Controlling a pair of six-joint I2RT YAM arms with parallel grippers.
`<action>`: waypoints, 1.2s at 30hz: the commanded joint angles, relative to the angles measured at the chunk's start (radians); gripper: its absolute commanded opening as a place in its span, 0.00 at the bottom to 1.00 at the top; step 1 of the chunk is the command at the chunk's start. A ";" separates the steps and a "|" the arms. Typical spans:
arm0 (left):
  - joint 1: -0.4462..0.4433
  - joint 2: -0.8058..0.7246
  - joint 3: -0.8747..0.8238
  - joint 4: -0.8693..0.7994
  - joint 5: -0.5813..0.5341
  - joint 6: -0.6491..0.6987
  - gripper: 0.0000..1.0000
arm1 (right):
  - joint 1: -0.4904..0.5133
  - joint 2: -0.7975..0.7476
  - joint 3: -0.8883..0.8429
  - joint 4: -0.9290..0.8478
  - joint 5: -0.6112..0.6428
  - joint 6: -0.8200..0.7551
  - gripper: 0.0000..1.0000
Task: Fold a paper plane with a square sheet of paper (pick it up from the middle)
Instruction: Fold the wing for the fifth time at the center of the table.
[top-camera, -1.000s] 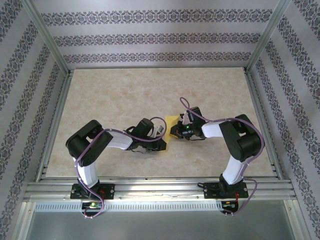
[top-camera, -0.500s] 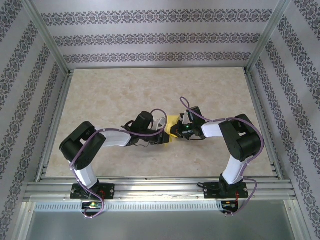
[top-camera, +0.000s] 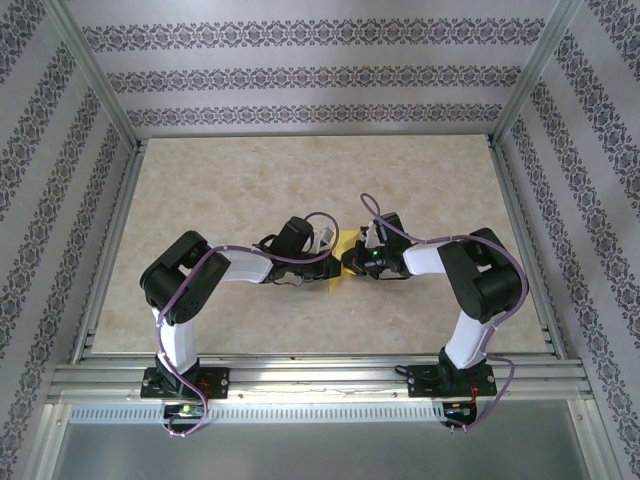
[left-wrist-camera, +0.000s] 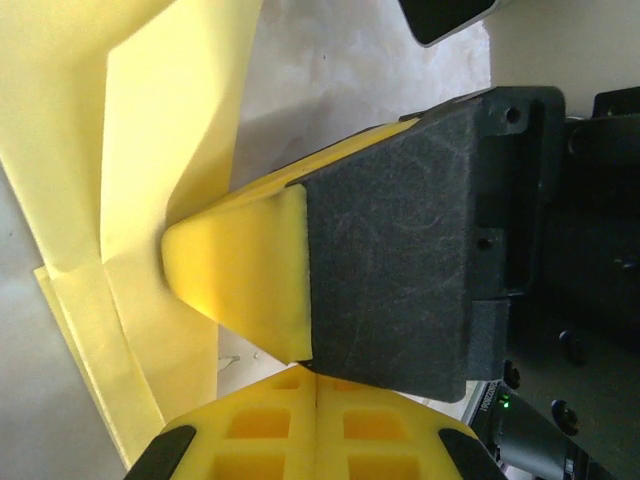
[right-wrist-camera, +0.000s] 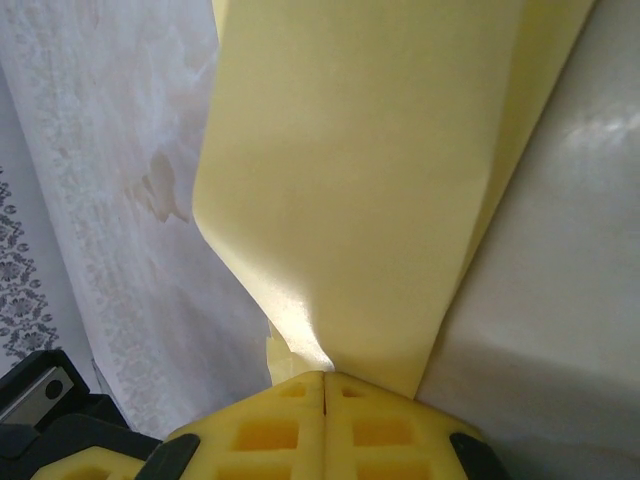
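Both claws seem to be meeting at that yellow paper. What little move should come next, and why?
Probably the left gripper, shut near the fold, should slide along it to press the crease. The right gripper is clamped on the paper, which bulges loosely rather than lying flat.

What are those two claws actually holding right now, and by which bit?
The right gripper pinches the yellow paper at a creased fold. The left gripper is shut right beside it; whether it grips the paper too cannot be told.
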 joint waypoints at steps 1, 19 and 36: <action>0.009 0.019 0.041 -0.090 -0.031 0.042 0.00 | -0.006 0.019 -0.002 -0.013 0.035 0.004 0.03; 0.007 0.057 0.002 -0.239 -0.114 0.123 0.00 | -0.007 -0.033 0.026 -0.026 0.017 0.018 0.05; 0.007 0.032 -0.072 -0.234 -0.114 0.160 0.00 | -0.050 -0.125 0.038 -0.105 0.016 -0.108 0.01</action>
